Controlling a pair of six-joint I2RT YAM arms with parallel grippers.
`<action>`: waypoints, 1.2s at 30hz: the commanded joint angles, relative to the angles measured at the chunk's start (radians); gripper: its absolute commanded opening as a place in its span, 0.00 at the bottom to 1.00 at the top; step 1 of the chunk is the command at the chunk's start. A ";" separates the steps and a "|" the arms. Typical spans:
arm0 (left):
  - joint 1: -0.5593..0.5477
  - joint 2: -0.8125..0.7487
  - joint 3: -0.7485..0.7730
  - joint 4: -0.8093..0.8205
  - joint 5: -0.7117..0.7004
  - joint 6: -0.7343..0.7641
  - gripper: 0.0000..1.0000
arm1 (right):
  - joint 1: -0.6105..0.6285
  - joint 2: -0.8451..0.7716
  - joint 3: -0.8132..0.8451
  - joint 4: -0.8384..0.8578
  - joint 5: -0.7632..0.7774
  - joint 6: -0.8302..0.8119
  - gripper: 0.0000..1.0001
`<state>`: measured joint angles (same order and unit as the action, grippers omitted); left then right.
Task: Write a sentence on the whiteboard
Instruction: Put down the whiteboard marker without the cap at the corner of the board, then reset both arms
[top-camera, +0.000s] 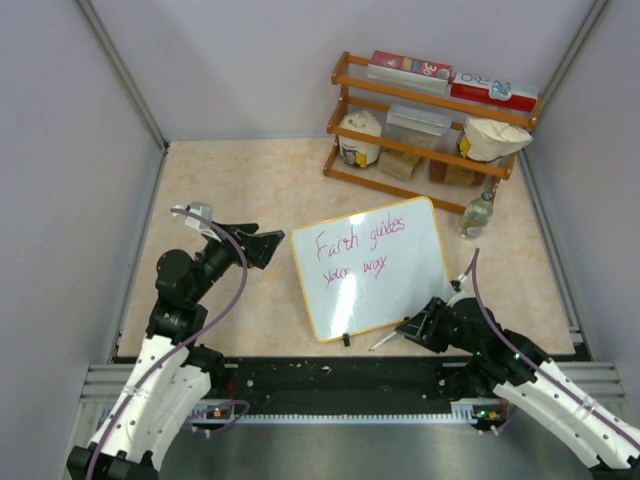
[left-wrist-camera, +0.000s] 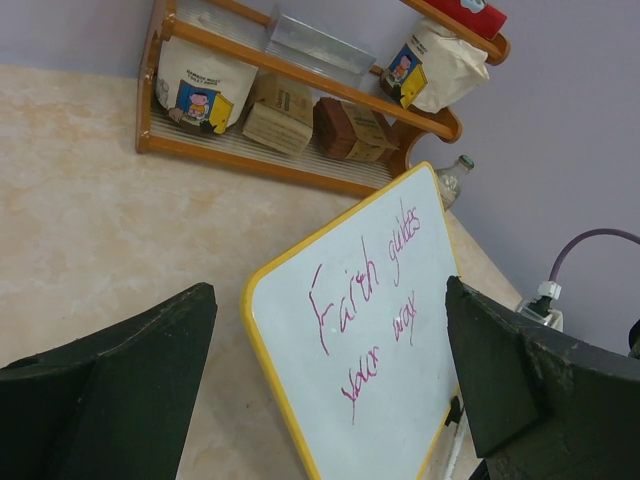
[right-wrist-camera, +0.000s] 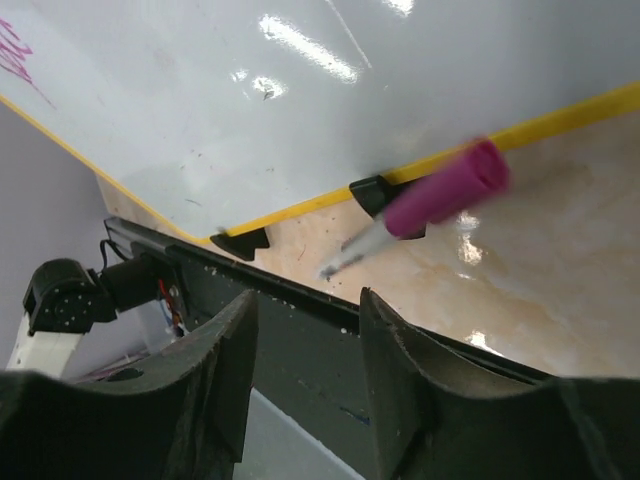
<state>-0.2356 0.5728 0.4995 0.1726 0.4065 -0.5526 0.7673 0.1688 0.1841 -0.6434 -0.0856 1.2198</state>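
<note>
The sentence (top-camera: 360, 245) looks finished, two pink lines on the whiteboard (top-camera: 375, 290) lying mid-frame on the worktop (top-camera: 230, 180). The marker (right-wrist-camera: 420, 205) lies free by its lower edge. The right tool (right-wrist-camera: 307, 295) is parted and empty, the left tool (top-camera: 268, 247) spread wide.

Right wrist view: the marker (right-wrist-camera: 440, 195) is a blur beyond the right hand (right-wrist-camera: 305, 310); the whiteboard (right-wrist-camera: 250, 110) runs off the top edge; only a scrap of the sentence (right-wrist-camera: 12, 42) shows; from above, the shelf (top-camera: 440, 97) labels are too small to read.

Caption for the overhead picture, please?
Pink sentence on the whiteboard, marker beside its near edge, left gripper and right gripper open.
</note>
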 joint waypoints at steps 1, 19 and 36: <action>-0.002 -0.001 0.030 0.041 -0.011 -0.009 0.99 | -0.010 -0.014 0.061 -0.045 0.069 0.009 0.47; -0.002 0.056 0.013 0.068 0.023 -0.012 0.99 | -0.010 0.001 0.218 -0.035 0.294 -0.170 0.93; -0.002 0.179 0.036 -0.096 -0.096 0.097 0.99 | -0.010 0.413 0.419 0.191 0.526 -0.671 0.99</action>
<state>-0.2356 0.7258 0.4999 0.1219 0.3939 -0.5018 0.7670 0.5442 0.5468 -0.5484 0.3046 0.6842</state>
